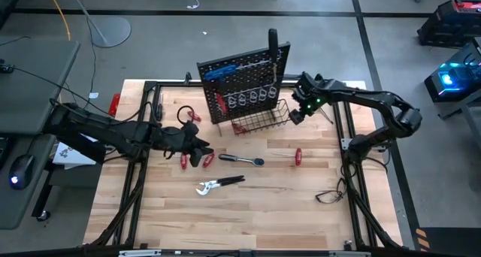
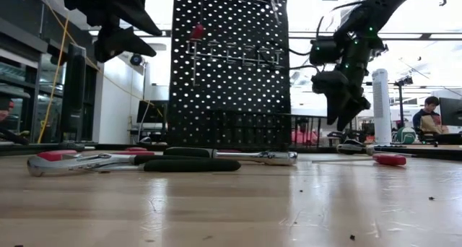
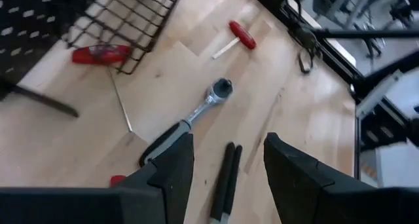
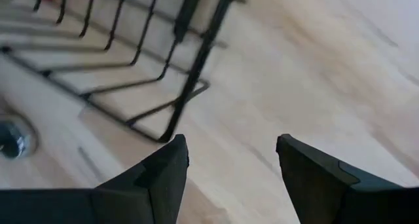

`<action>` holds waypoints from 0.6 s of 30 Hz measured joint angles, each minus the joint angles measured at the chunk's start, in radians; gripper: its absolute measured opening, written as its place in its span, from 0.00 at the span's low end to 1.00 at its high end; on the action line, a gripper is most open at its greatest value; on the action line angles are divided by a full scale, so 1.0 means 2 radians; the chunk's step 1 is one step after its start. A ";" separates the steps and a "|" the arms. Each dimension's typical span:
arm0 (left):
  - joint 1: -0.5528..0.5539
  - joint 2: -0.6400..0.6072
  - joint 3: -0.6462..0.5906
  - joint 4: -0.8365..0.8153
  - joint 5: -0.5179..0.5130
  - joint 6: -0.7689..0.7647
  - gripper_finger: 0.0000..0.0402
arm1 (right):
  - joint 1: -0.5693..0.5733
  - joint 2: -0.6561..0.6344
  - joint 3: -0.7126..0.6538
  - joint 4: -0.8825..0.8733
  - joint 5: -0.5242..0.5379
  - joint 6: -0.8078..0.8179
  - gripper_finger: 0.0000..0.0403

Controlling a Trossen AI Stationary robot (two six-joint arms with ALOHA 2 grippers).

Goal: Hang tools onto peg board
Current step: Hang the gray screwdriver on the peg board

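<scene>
Both grippers' fingers gape empty; ratchet wrench point(image 1: 242, 160) lies crosswise, head toward the right arm.

grey floor point(image 1: 225, 1), dark desk point(image 1: 37, 77) with mouse point(image 1: 22, 165), person seated point(image 2: 431, 115) behind.

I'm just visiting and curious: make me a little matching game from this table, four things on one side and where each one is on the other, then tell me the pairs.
Things:
1. ratchet wrench
2. silver pliers
3. left gripper
4. right gripper

Places:
A. beside the wire basket at the peg board, empty
B. flat on the wood, nearest the front edge of the table
C. above the red-handled tools, open and empty
D. flat on the wood in front of the wire basket, head pointing right

Pairs: 1-D, 2-B, 3-C, 4-A
</scene>
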 joint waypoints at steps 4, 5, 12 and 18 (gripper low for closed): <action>0.000 0.000 0.000 0.000 0.026 0.044 0.42 | 0.034 0.000 0.000 -0.004 0.013 -0.011 0.56; 0.000 0.000 0.000 0.001 0.029 0.046 0.42 | 0.041 0.000 0.000 -0.012 0.013 -0.018 0.56; 0.000 -0.001 0.000 0.017 0.024 0.041 0.42 | 0.073 0.000 0.000 -0.095 0.010 -0.044 0.56; 0.000 -0.001 0.000 0.016 -0.019 0.033 0.42 | 0.091 -0.001 0.001 -0.123 -0.001 -0.057 0.56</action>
